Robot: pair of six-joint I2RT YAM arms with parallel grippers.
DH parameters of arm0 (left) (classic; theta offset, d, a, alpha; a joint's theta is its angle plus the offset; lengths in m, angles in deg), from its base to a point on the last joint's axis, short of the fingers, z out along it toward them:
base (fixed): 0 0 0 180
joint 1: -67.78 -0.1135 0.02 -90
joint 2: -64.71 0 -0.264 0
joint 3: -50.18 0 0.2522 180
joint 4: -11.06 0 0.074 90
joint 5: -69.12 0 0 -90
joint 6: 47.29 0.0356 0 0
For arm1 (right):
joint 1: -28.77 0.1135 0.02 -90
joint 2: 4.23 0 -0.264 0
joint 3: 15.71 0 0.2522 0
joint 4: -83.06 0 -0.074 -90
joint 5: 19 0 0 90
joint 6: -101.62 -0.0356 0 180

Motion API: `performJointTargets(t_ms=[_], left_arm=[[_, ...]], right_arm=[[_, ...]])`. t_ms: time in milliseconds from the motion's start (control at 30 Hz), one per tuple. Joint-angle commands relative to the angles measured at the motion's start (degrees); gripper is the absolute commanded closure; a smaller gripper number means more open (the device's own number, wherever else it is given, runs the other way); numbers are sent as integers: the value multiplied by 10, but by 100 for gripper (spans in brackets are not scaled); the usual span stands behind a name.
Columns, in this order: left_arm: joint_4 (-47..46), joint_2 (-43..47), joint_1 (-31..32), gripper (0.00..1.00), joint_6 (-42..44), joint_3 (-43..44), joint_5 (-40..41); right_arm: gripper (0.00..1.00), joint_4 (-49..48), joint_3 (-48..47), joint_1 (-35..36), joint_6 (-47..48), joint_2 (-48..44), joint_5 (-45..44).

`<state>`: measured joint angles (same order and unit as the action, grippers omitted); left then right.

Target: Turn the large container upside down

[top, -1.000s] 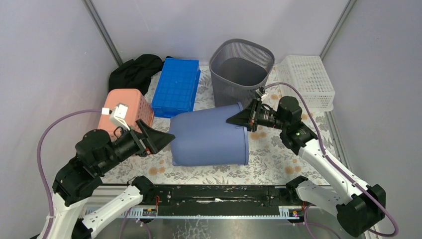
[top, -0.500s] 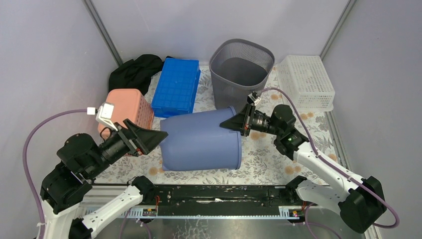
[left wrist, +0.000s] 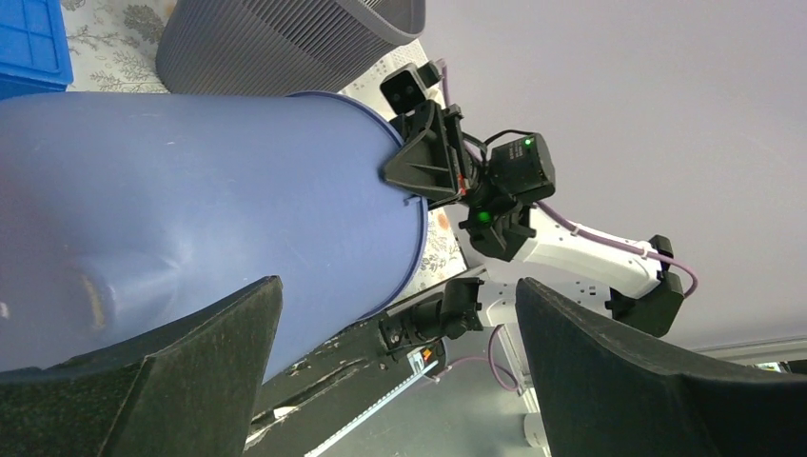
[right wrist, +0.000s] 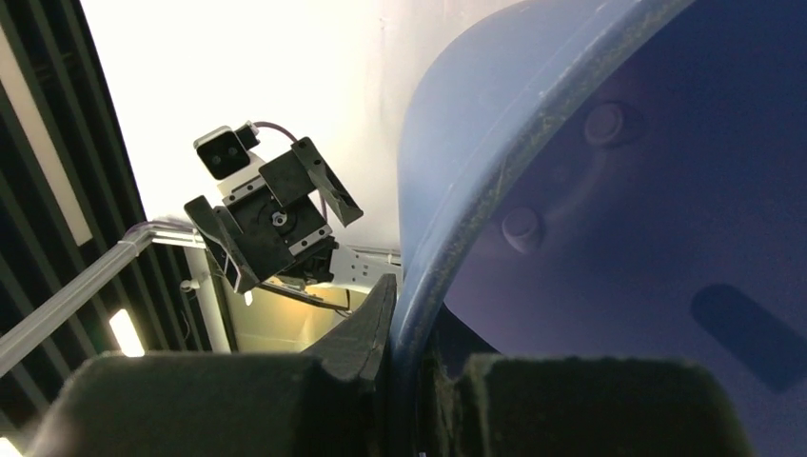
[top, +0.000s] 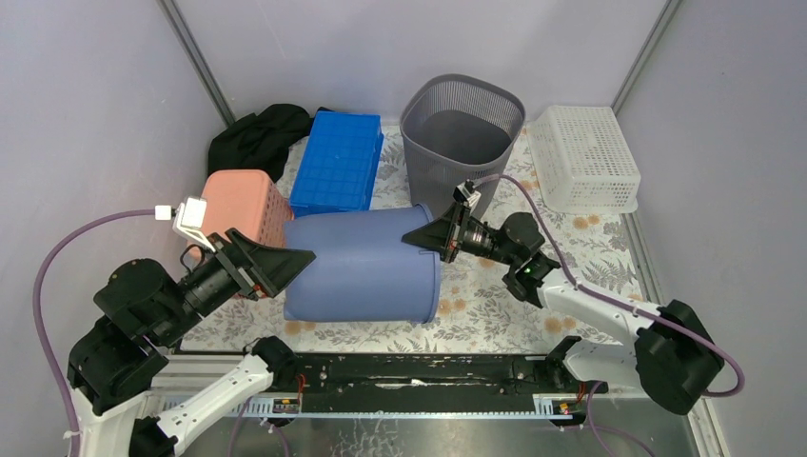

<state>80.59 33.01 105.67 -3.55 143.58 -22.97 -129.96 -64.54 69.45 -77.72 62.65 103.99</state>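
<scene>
The large container [top: 362, 267] is a blue bucket lying on its side on the flowered mat, mouth to the right and base to the left. My right gripper [top: 425, 236] is shut on the upper part of its rim; in the right wrist view the rim [right wrist: 457, 219] runs between the fingers of that gripper [right wrist: 409, 314]. My left gripper [top: 295, 259] stands wide open at the container's base end. In the left wrist view the blue wall [left wrist: 190, 190] lies against one finger [left wrist: 171, 381], with nothing clamped between the two.
A grey mesh bin [top: 462, 133] stands just behind the container. A blue crate [top: 338, 167] and a black cloth [top: 257, 138] lie at the back left, a pink basket [top: 243, 205] at the left, a white basket [top: 583, 157] at the back right.
The container has slid to the left with my right gripper still on its rim. My left arm has risen, its gripper staying open.
</scene>
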Motion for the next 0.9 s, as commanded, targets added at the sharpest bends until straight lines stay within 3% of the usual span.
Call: performJointTargets(t_ms=[0,433,867], left_arm=[[-15,1,3,0,11,14,10],[-5,6,3,0,13,21,11],[6,21,3,0,4,20,16]], right_arm=[[100,-219,3,22,-50,28,-52],[100,-504,-5,93,-107,221,-141],[100,-509,-77,144,-67,318,-150]])
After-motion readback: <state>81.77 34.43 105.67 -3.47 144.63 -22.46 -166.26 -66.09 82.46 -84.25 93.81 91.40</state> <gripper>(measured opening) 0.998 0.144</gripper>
